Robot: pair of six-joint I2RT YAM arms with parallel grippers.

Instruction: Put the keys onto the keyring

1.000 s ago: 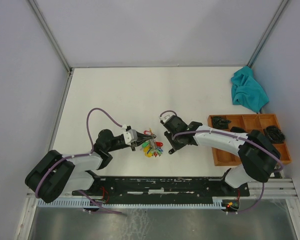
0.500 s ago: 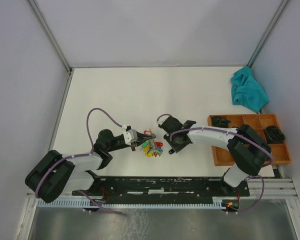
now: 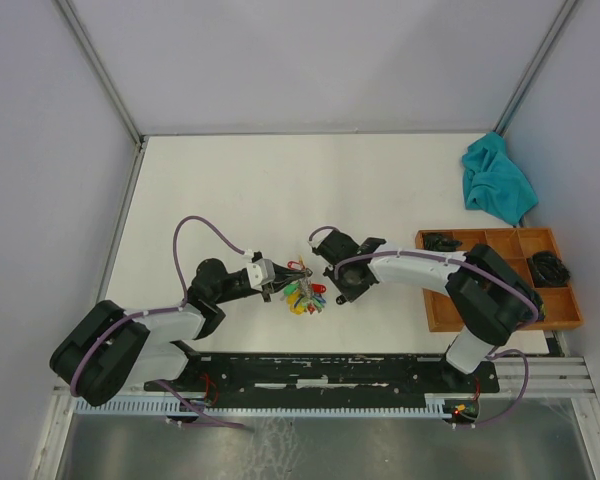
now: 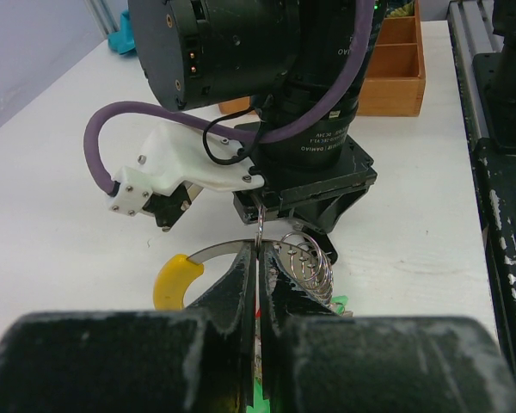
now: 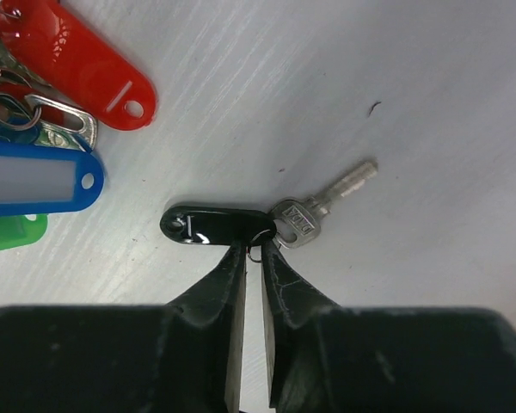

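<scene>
My left gripper [image 4: 258, 260] is shut on the keyring's [image 4: 213, 251] thin silvery band, which has a yellow end and small wire rings beside it. In the top view the keyring [image 3: 304, 291] with its red, yellow, green and blue tags lies just right of the left gripper [image 3: 277, 280]. A key with a black tag [image 5: 213, 225] and a silver blade [image 5: 327, 202] lies flat on the table. My right gripper [image 5: 260, 249] points down at it, jaws nearly together, pinching the key's small wire ring. Beneath the right gripper [image 3: 348, 291] that key is partly hidden in the top view.
A wooden compartment tray [image 3: 435, 310] holding dark items stands at the right. A teal cloth [image 3: 497, 183] lies at the back right. Red [image 5: 86, 64], blue [image 5: 34, 181] and green [image 5: 9, 234] tags lie close left of the black key.
The right arm has lowered slightly and its jaws have narrowed around the black key's small ring. The left gripper and the keyring have not moved.
</scene>
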